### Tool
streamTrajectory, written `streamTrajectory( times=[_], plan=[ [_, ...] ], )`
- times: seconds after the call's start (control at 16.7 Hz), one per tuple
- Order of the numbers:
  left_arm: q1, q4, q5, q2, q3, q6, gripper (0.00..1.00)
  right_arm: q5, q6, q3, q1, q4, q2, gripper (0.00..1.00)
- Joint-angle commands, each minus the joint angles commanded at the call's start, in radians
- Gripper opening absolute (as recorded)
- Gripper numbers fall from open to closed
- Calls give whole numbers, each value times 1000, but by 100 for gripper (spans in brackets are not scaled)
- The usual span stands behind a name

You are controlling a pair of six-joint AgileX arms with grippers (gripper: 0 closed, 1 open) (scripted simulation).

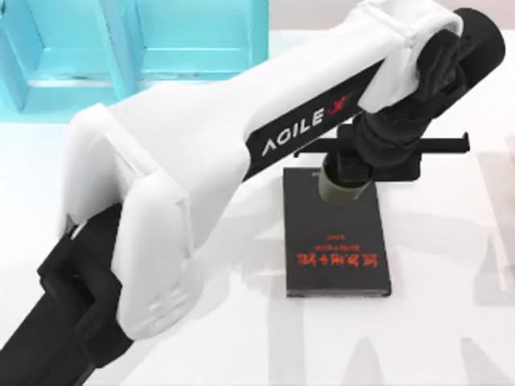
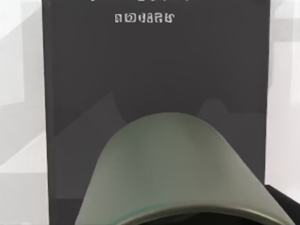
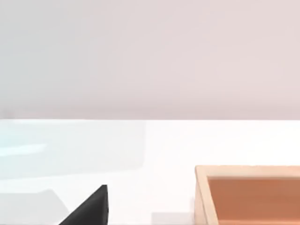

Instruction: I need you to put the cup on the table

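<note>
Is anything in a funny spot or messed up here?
Yes: the olive-green cup is over the far end of the black book, not over bare table. The left gripper is right at it. Nothing looks spilled or broken.

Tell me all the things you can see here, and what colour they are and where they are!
cup: one, olive green, over the far end of the black book, at the left tool.
book: one, black with red lettering, flat on the table right of centre.
shelf unit: one, turquoise, at the far left of the table.
wooden box: one, orange-brown with a pale rim, on the table, seen from the right wrist.
table: one, white, under everything.
left arm: one, white and black, reaching across from the near left to the cup.
left tool: one, black, directly above the cup.
</note>
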Motion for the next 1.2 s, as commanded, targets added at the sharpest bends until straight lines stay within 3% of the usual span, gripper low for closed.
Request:
streamTrajectory(
  times=[0.3, 0.9, 1.2],
  plan=[
    [67, 10, 28, -68, -72, 62, 0, 0, 0, 0, 0, 0, 0, 100],
    [510, 28, 231, -487, -653, 470, 0, 0, 0, 0, 0, 0, 0, 100],
    [551, 29, 253, -526, -695, 509, 0, 0, 0, 0, 0, 0, 0, 100]
  ],
)
